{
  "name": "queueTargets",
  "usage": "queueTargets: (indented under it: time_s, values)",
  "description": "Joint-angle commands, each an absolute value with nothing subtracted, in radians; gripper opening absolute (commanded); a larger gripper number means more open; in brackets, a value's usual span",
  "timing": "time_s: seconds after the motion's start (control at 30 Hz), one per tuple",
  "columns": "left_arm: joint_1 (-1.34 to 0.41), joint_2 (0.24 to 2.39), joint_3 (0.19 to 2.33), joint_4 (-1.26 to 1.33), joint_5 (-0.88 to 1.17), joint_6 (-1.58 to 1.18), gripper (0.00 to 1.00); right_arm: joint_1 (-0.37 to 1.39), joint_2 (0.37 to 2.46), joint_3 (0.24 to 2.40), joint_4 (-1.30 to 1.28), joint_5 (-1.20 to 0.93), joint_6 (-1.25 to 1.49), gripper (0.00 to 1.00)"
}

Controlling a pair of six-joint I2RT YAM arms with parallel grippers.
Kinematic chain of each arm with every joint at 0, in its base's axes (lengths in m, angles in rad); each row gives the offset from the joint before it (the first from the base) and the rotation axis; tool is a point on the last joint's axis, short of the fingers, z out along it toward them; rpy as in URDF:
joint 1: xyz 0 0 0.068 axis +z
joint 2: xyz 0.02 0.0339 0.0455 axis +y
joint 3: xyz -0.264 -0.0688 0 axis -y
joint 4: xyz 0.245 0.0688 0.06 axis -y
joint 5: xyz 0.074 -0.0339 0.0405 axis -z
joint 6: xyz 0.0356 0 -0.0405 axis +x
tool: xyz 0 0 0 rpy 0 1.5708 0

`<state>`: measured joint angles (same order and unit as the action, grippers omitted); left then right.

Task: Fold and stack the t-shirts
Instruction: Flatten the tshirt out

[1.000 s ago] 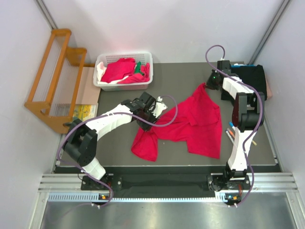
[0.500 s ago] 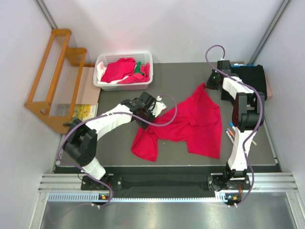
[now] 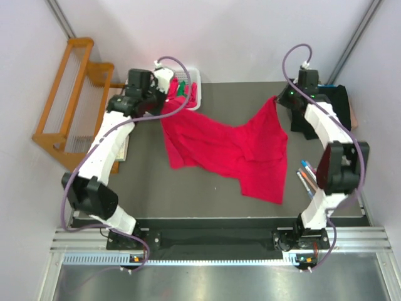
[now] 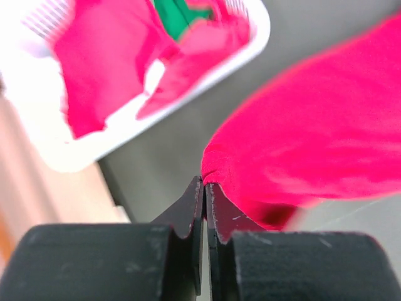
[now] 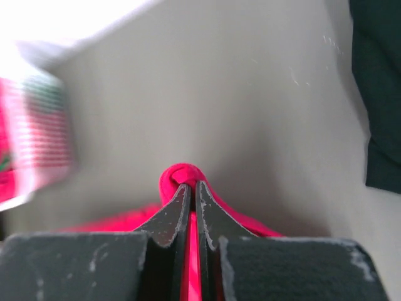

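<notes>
A crimson t-shirt (image 3: 238, 147) is stretched across the dark table between both arms. My left gripper (image 3: 161, 105) is shut on its left corner, close in front of the white basket (image 3: 193, 84). In the left wrist view the fingers pinch a fold of the t-shirt (image 4: 301, 132) at the left gripper (image 4: 205, 180). My right gripper (image 3: 276, 100) is shut on the shirt's far right corner. The right wrist view shows a bunched loop of the t-shirt (image 5: 178, 174) above the right gripper (image 5: 188, 185). A black t-shirt (image 3: 332, 103) lies at the back right.
The basket (image 4: 188, 94) holds more red cloth with bits of green and white. A wooden rack (image 3: 69, 100) stands at the far left. Several pens (image 3: 306, 175) lie near the table's right edge. The black t-shirt (image 5: 382, 94) lies just right of the right gripper.
My left gripper shut on the red shirt's left part and carried it up and back toward the basket. The shirt went from crumpled to stretched out. The right arm shifted slightly back.
</notes>
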<state>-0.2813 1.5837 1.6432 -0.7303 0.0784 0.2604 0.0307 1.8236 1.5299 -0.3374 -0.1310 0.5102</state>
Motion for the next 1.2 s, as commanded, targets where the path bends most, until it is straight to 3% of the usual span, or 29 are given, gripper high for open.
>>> queueTargets:
  time_s: [0.0, 0.27, 0.47, 0.63, 0.83, 1.03, 1.17]
  values:
    - [-0.291, 1.408, 1.694, -0.784, 0.121, 0.268, 0.06, 0.041, 1.548, 1.468, -0.241, -0.153, 0.528, 0.00]
    - [-0.291, 1.223, 1.736, -0.854, 0.100, 0.267, 0.08, 0.040, 1.071, 1.289, -0.259, -0.149, 0.520, 0.00]
    - [-0.281, 1.114, 1.828, -0.951, 0.127, 0.264, 0.09, 0.061, 0.737, 1.223, -0.409, -0.115, 0.509, 0.00]
    - [-0.279, 1.058, 1.980, -1.075, 0.189, 0.296, 0.12, 0.147, 0.563, 1.291, -0.578, 0.000, 0.488, 0.00]
    - [-0.279, 1.025, 2.161, -1.220, 0.212, 0.314, 0.13, 0.198, 0.499, 1.500, -0.706, 0.123, 0.474, 0.00]
    - [-0.279, 0.942, 1.966, -1.187, 0.230, 0.292, 0.12, 0.202, 0.502, 1.513, -0.706, 0.221, 0.472, 0.00]
    - [-0.279, 0.873, 1.619, -1.123, 0.255, 0.287, 0.09, 0.215, 0.525, 1.369, -0.657, 0.281, 0.480, 0.00]
